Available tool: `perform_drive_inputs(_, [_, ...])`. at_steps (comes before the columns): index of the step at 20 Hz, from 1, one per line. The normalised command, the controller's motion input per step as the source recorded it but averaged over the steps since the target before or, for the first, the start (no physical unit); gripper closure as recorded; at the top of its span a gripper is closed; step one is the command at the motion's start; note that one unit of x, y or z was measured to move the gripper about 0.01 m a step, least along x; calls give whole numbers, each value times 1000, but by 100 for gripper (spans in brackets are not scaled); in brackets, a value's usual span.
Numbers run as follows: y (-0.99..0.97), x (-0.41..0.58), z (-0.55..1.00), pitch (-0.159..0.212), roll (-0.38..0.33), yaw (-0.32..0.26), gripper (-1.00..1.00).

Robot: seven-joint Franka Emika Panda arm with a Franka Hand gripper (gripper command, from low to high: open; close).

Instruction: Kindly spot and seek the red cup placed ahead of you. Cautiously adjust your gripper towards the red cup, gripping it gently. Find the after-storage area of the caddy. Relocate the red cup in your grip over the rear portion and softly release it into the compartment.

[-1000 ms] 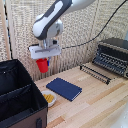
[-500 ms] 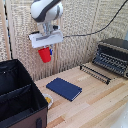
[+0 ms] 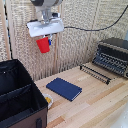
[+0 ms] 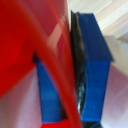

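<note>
The red cup (image 3: 43,45) hangs high above the table, held by my gripper (image 3: 45,39), a white blocky hand that is shut on it. In the wrist view the red cup (image 4: 27,45) fills most of the picture, blurred, next to a blue-tipped finger (image 4: 95,65). The black caddy (image 3: 20,100) with inner dividers stands on the table at the exterior view's lower left. The cup is above and to the right of the caddy, well clear of it.
A dark blue book (image 3: 63,88) lies on the wooden table. A white bowl with yellow contents (image 3: 48,101) sits beside the caddy, partly hidden. A dark toaster oven (image 3: 114,55) with a rack (image 3: 95,73) stands at the exterior view's right. A slatted screen is behind.
My gripper has risen with the red cup, now much higher above the table.
</note>
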Motion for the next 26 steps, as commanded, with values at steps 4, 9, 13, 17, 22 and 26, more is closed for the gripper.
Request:
perform_drive_inputs(4, [825, -90, 494, -29, -17, -52, 100])
perform_drive_inputs(9, [919, -79, 333, -22, -18, -6, 100])
perform_drive_inputs(13, [941, -71, 277, -8, -17, 0, 100])
perform_drive_inputs(17, [961, -51, 123, -7, -16, 0, 100])
perform_drive_inputs(22, [985, -9, -150, -36, -17, 0, 100])
perform_drive_inputs(26, [736, -19, -250, -43, -28, 22, 100])
